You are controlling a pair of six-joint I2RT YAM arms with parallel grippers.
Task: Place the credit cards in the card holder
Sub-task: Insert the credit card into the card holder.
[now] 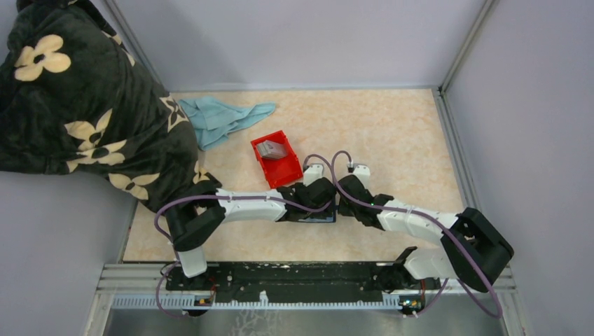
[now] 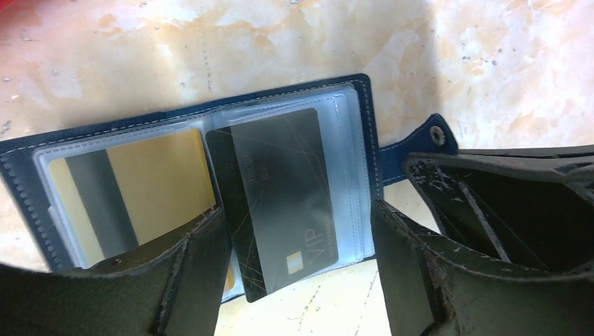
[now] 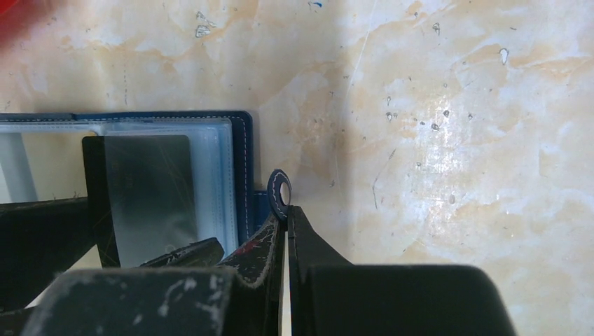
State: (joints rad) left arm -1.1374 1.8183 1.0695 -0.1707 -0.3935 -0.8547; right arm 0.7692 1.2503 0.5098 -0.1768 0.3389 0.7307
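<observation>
Card holder lies open mid-table, on the near side of the red bin. Right gripper pinches its snap tab; left gripper is spread around the half-sleeved black card. Card looks thin, stiff, slick: grip its protruding edge.

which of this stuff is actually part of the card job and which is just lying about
Job: card holder, open, its snap tab pinched by the right gripper; black card, partly in a sleeve; gold card, sleeved; grey cards, it seems, in the red bin.
Lying about: blue cloth; dark flowered fabric, far left.
</observation>
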